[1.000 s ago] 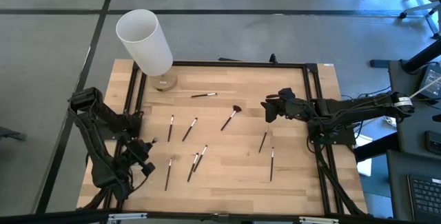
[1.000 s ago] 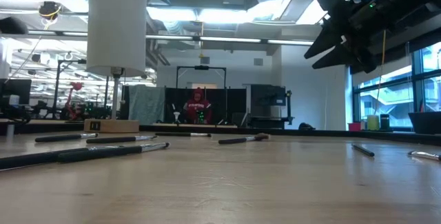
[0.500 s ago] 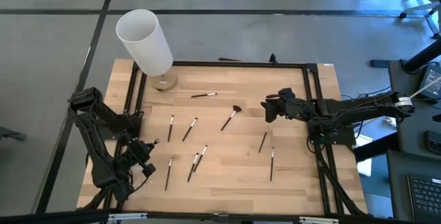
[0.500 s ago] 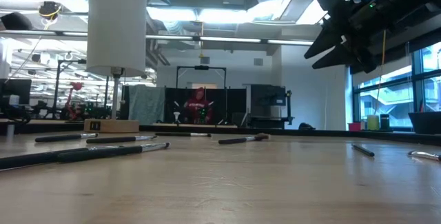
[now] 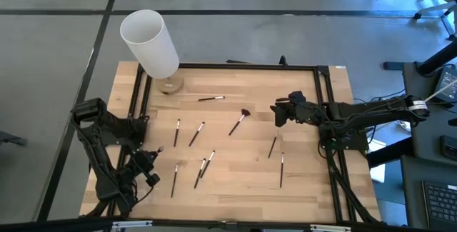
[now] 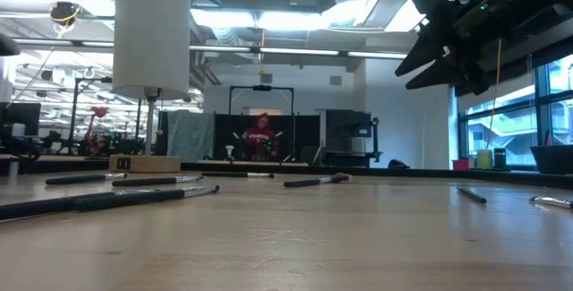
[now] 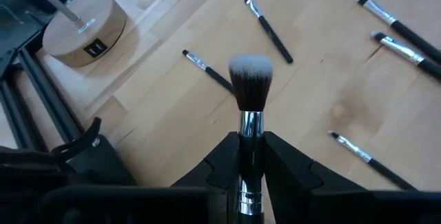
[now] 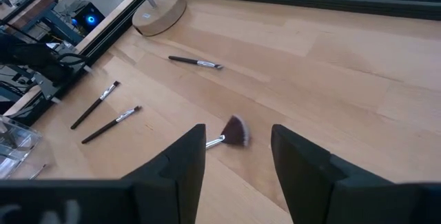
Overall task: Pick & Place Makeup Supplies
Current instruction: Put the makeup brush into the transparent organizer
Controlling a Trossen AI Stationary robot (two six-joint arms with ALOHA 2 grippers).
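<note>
My left gripper (image 5: 148,166) hovers over the table's near left corner, shut on a fluffy-headed makeup brush (image 7: 250,79). Several thin, dark-handled makeup brushes lie flat on the wooden table (image 5: 300,182): one (image 5: 211,98) at the far middle, a fan-tipped one (image 5: 239,121) at the centre, a pair (image 5: 187,133) left of it, a cluster (image 5: 202,169) toward the near edge, and two (image 5: 277,157) on the right. My right gripper (image 5: 280,112) hangs open above the table's right half, the fan-tipped brush (image 8: 234,131) lying ahead of it. My left gripper pinches the fluffy brush between its two fingers at the silver ferrule (image 7: 250,145), just behind the bristle head. The brush lies along the fingers, its head sticking out past the fingertips (image 7: 277,156). It slants downward over the table, lifted clear of the wood.
A tall white cylinder (image 5: 150,43) stands on a thin rod over a round wooden base (image 5: 170,84) at the far left corner. A black frame (image 5: 246,66) borders the table. In the low view, a person in red (image 6: 259,134) is in the room behind the table.
My left arm has gone a little toward the table's near edge and downward, carrying the fluffy brush along, still clear of the table. The person in the room behind has shifted slightly.
</note>
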